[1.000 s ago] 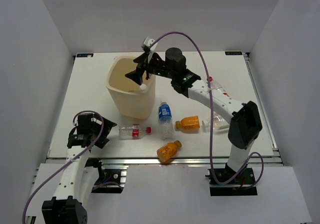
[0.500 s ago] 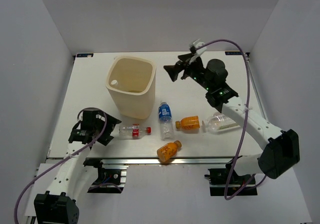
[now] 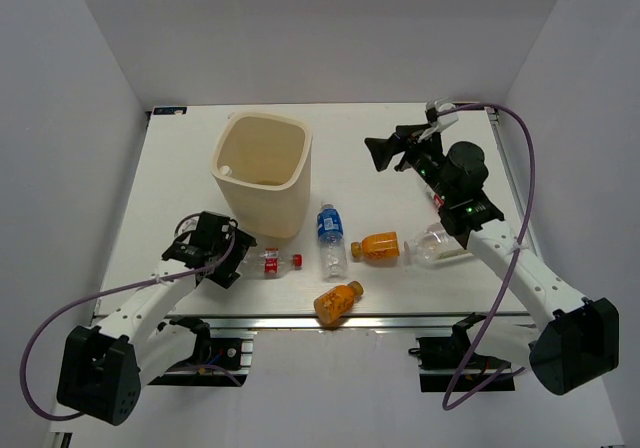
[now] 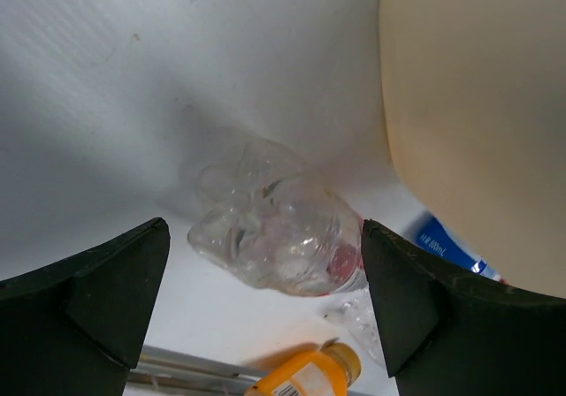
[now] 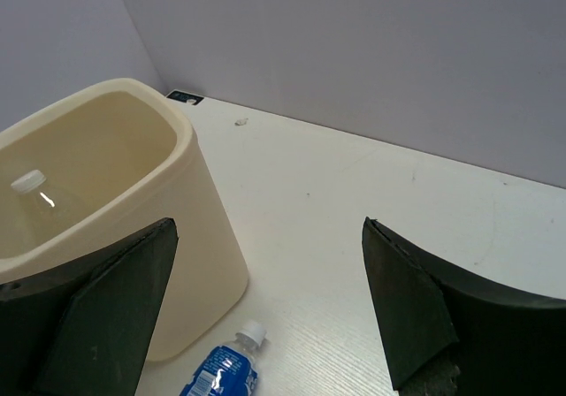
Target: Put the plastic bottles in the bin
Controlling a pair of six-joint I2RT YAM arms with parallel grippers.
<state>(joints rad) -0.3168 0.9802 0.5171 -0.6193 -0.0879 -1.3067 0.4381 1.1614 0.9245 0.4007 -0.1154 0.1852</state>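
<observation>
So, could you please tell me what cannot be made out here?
- Bin contents: top and right wrist views show one white cap; walls hide the rest.
- Red-label bottle: blurred in left wrist view; left gripper covers its base from above.
- Larger clear bottle: right arm overlaps its end, top view.

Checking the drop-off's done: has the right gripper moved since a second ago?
Yes. The right gripper swung right, from over the bin to well beside it.

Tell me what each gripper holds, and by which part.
Nothing is held. Left gripper is open near the red-capped bottle; right gripper open and empty.
</observation>
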